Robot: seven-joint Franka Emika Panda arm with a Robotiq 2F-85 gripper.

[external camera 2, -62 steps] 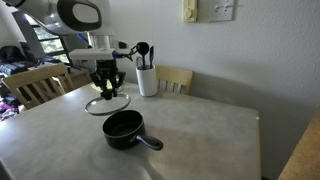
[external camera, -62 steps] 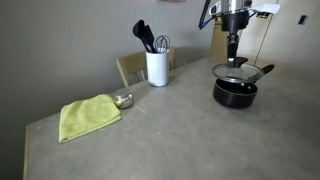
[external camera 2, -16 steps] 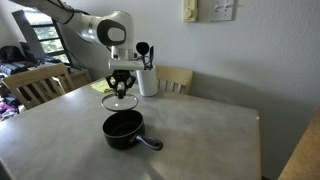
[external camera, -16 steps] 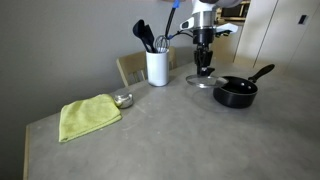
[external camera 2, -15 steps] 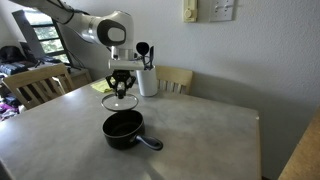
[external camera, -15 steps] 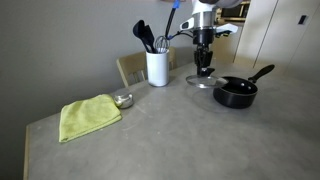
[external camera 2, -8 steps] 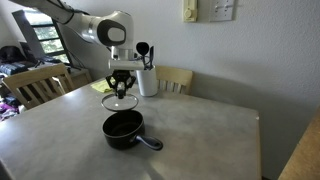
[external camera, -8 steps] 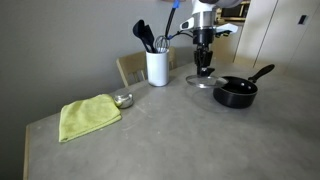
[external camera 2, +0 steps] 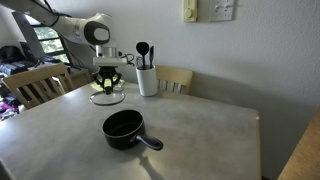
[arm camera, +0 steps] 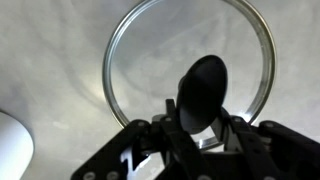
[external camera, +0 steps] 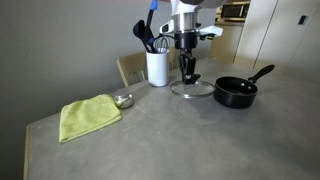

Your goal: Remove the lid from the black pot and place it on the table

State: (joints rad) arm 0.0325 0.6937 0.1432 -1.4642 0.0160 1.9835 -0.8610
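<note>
The lid (external camera: 203, 90) is off the black pot (external camera: 236, 92). The pot sits open near the far edge of the table (external camera: 170, 140). The gripper (external camera: 189, 77) pinches the lid's black knob (arm camera: 205, 85) and holds the lid in the air by that same far edge, just beside the pot. Only lowering the lid and letting go are left. The lid does not touch the table yet. In the wrist view the gripper hides part of the knob.

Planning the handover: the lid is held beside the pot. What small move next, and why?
Probably ease the lid straight down until it rests on the table: the black pot is already uncovered, the end effector grips the knob, and bare table lies beneath.
</note>
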